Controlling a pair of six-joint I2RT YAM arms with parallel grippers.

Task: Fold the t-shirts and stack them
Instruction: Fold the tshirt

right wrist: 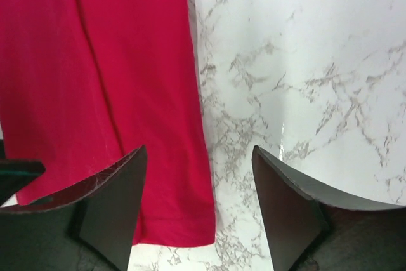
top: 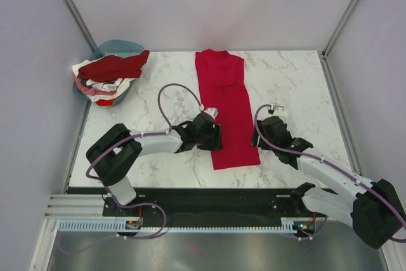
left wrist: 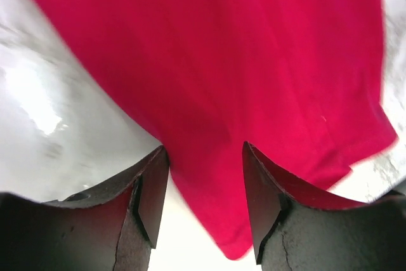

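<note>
Left fingers (left wrist: 149, 195) spread over crimson t-shirt (left wrist: 222, 61), heaped basin (top: 115, 45) — overhead only

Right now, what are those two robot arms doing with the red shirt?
They are folding it. The crimson t-shirt lies on the table, folded into a long narrow strip. The left jaws are open at its near left edge, the right jaws open at its near right edge; neither grips cloth. More shirts sit piled in the teal basin.

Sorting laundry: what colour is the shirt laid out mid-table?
Plain bright crimson shirt; clearest in the top external view.
</note>
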